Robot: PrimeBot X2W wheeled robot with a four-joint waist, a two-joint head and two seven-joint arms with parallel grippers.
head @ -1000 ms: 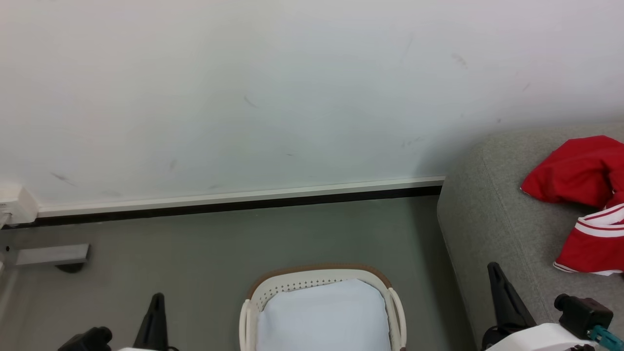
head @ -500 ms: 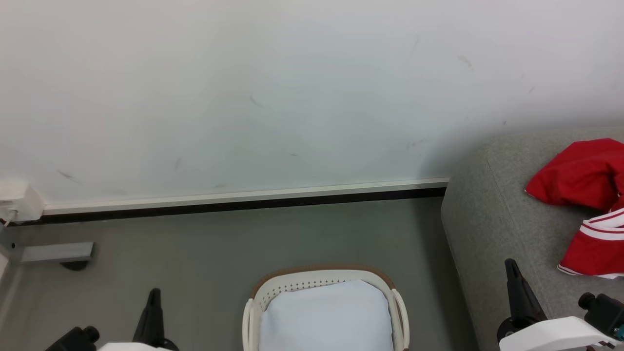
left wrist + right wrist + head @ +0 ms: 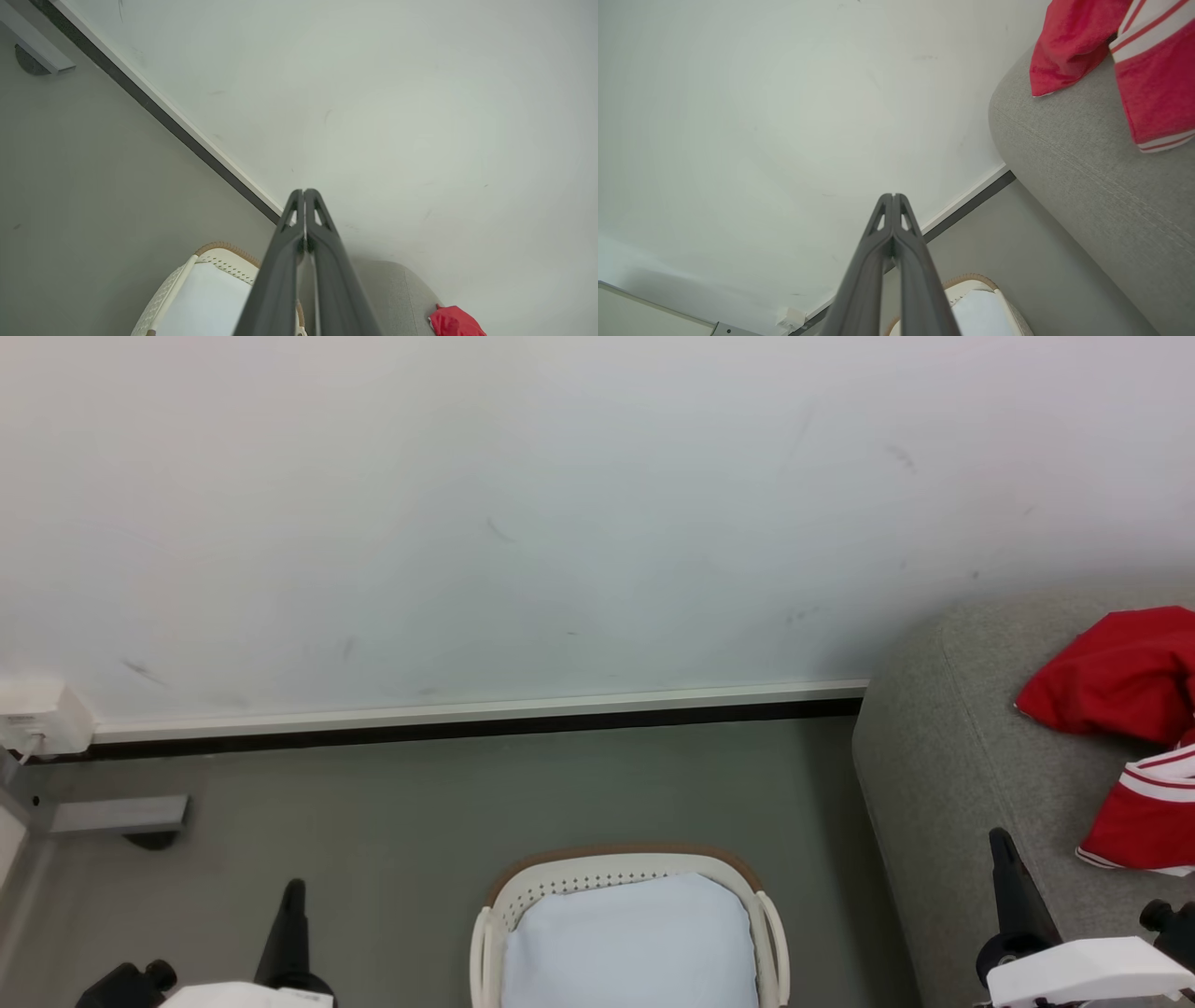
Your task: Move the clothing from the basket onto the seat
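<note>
The clothing (image 3: 1125, 695) lies heaped on the seat (image 3: 934, 775) at the right. The basket (image 3: 616, 859), near centre, shows a bare pale bottom, so the moving looks done. The left fingers (image 3: 291, 924) and the right fingers (image 3: 1016, 887) are pressed together and empty; the next move probably needs only a rest pose.

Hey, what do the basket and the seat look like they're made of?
The basket: likely moulded plastic, smooth cream-white, with rows of small holes and a brown, woven-looking rim. The seat: grey upholstery fabric, matte, its coarse weave and a seam showing.
</note>
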